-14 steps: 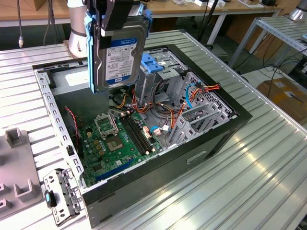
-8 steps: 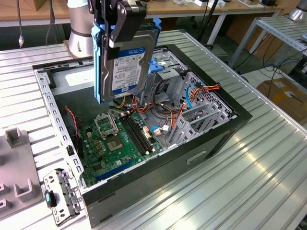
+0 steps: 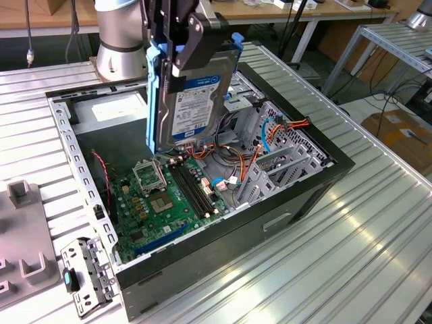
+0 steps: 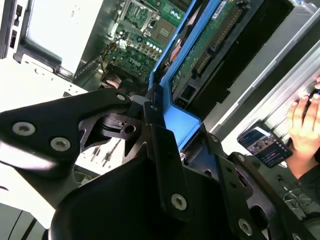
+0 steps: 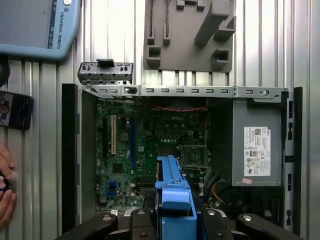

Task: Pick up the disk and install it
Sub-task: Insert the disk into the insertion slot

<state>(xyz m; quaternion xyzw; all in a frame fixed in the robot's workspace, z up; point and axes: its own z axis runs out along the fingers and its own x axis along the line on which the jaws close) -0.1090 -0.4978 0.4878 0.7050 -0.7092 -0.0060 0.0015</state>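
End effector is closed tight on the disk. One disk is counted. It is gripped at its upper part and hung on edge, with the label turned toward the exterior view's right and blue rails along its sides.

Straight below the end effector, one open computer case is laid flat on the ribbed metal table. The disk is held over the case opening.

Inside the case, beneath the end effector:
- One green motherboard is noted.
- One grey drive cage is set off toward the exterior view's right.
- A loose bundle of orange, red and blue cables is strung between the disk's lower edge and the cage.
- One grey power-supply box with a white sticker is seated at the far end of the case, beside the arm's base.

Outside the case, on the table, well apart from the end effector:
- One grey fixture block
- One small metal bracket
- One control pendant
- One phone

One person's hand is seen beside the phone.
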